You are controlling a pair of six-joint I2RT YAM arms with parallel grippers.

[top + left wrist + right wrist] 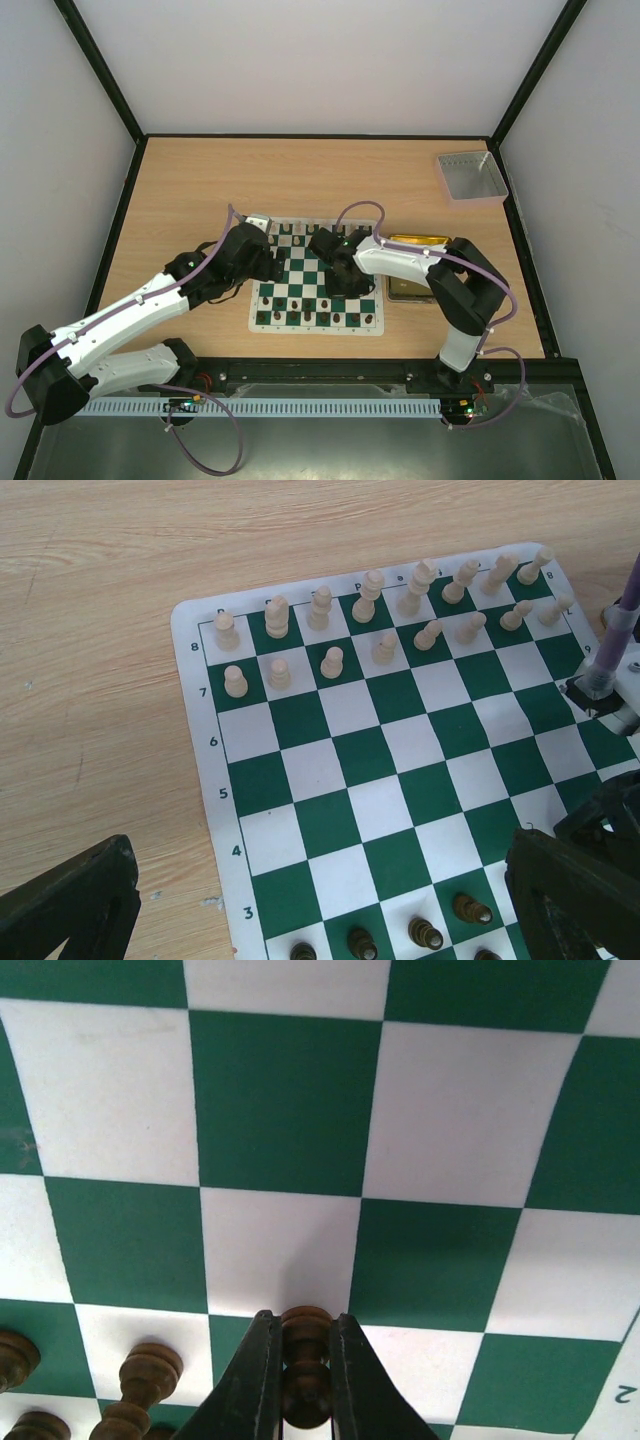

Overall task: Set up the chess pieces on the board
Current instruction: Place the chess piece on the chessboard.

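Observation:
The board (pixel 300 287) lies mid-table, a green and white checked mat. Cream chess pieces (pixel 380 610) fill its two far rows in the left wrist view. Dark brown pieces (pixel 425 932) stand along its near rows. My right gripper (pixel 304 1365) is shut on a dark brown pawn (pixel 307 1325), low over a white square beside other dark pieces (pixel 145 1375). Whether the pawn touches the board I cannot tell. My left gripper (pixel 320 920) hangs wide open over the board's left side with nothing between its fingers (pixel 70 900). From above, the left gripper (pixel 274 262) and right gripper (pixel 345 280) face each other across the board.
A grey rectangular tray (pixel 472 176) sits at the back right of the table. A translucent yellow tray (pixel 418 240) lies just right of the board, partly under my right arm. That arm's wrist and purple cable (pixel 612 650) reach into the left wrist view.

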